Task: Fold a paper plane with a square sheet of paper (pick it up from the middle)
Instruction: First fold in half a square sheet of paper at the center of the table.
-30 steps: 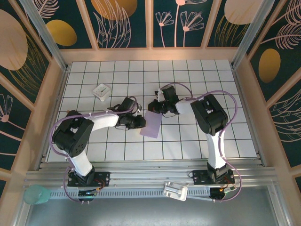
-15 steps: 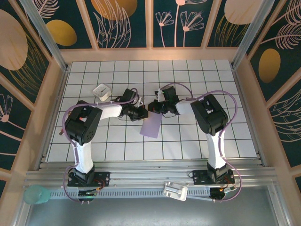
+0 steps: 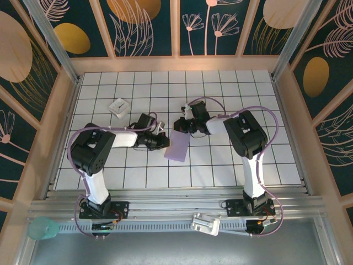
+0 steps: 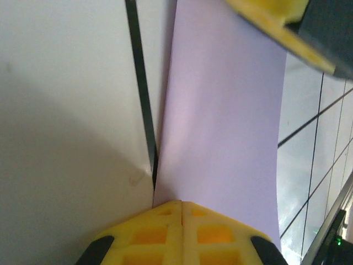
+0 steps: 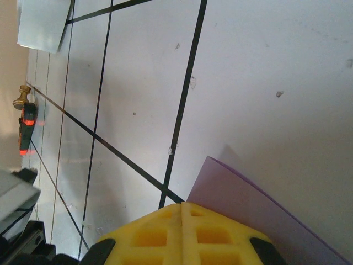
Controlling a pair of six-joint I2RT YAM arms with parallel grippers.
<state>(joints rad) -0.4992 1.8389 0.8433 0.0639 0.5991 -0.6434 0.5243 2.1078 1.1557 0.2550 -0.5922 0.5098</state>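
Square sheet of paper [image 3: 179, 147]: one narrow, plain lavender piece, mid-table between two claws. Left gripper [image 3: 164, 142] and right gripper [image 3: 178, 126] each pinch an edge. One white block [image 3: 118, 107] nearby.

Your left arm rises from its base at the near edge, elbow swung out to the left, and its forearm reaches right and low. The left end effector [image 3: 165, 142] has its yellow pads [image 4: 160, 234] pressed flat together, pinching the near left edge of the sheet of paper [image 3: 179, 148]. Your right arm climbs from its base, bends at the elbow and sends its forearm left. The right end effector [image 3: 177, 128] sits just beside the left one, nearly tip to tip, with its jaws closed on the sheet's far edge.
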